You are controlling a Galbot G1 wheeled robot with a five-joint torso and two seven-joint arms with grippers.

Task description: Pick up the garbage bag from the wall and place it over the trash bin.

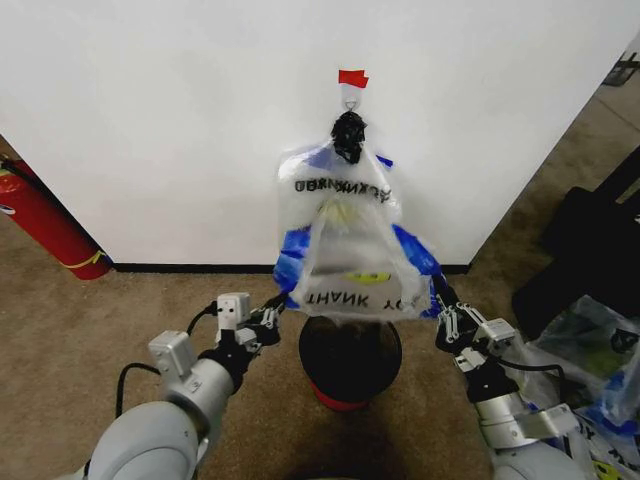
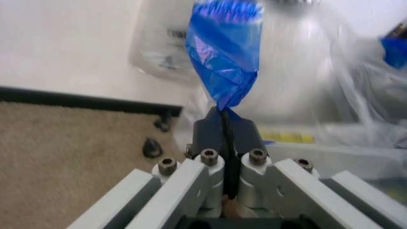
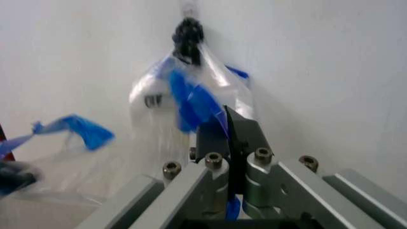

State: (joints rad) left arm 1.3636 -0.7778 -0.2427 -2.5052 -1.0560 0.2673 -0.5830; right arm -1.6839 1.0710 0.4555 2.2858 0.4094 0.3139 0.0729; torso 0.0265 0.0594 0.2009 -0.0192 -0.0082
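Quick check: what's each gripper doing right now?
Left gripper: shut on the garbage bag's blue handle, beside the trash bin.
Right gripper: shut on the bag's other blue edge.

1. Garbage bag (image 1: 352,262) hangs on the wall behind the trash bin (image 1: 350,362) and hides at most the far edge of the bin's rim from my head view.
2. Lettering on the bag: lower line partly legible, upper line too smeared to read.
3. Fire extinguisher (image 1: 40,222), far left of the bin, cut off by the picture's edge.
4. Bags (image 1: 590,355) right of the bin run off-frame.
5. My wrist views: bag plastic blurred.
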